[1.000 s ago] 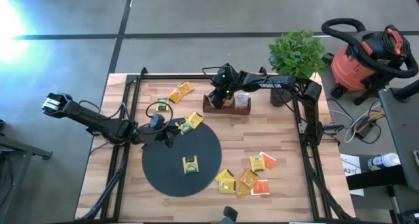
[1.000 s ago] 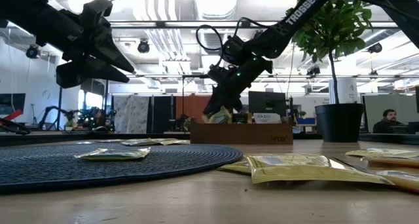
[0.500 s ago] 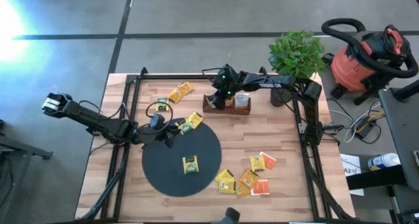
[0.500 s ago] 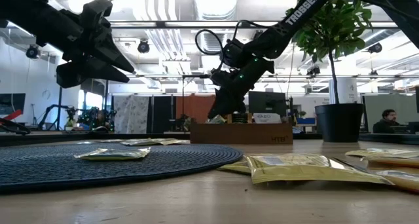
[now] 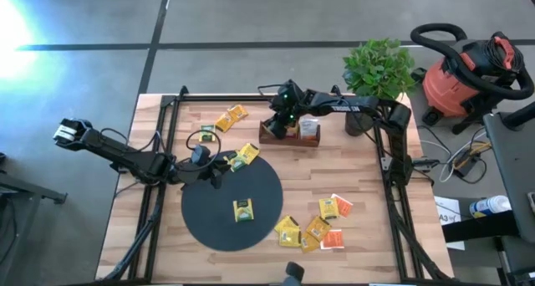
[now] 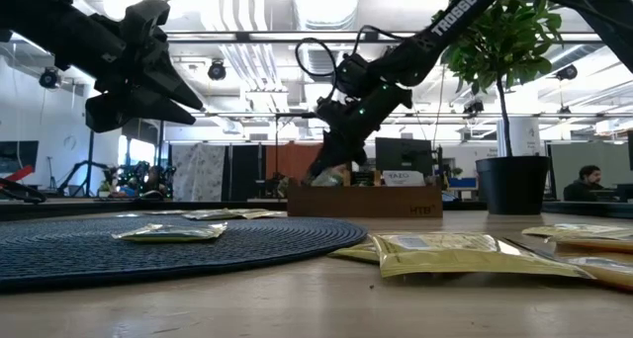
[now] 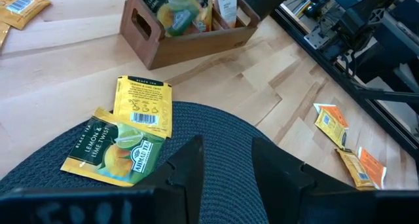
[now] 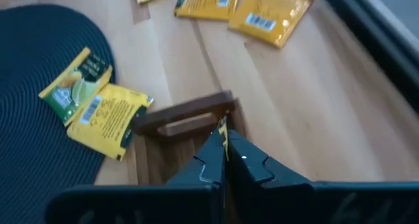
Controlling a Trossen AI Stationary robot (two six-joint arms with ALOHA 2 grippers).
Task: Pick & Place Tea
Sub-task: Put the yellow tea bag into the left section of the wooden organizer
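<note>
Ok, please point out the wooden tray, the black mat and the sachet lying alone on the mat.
wooden tray [image 7: 196, 44], left wrist view, on its long side wall
black mat [image 5: 209, 215], high view, on a bare part
sachet [image 5: 243, 209], high view, on its middle

Both arms are black, built of jointed segments with loose black cables looping along them. The right arm [image 6: 465, 7] carries white "TROSSEN" lettering and a small green light near its wrist. The left arm [image 5: 117, 152] has a white block at its base end.
</note>
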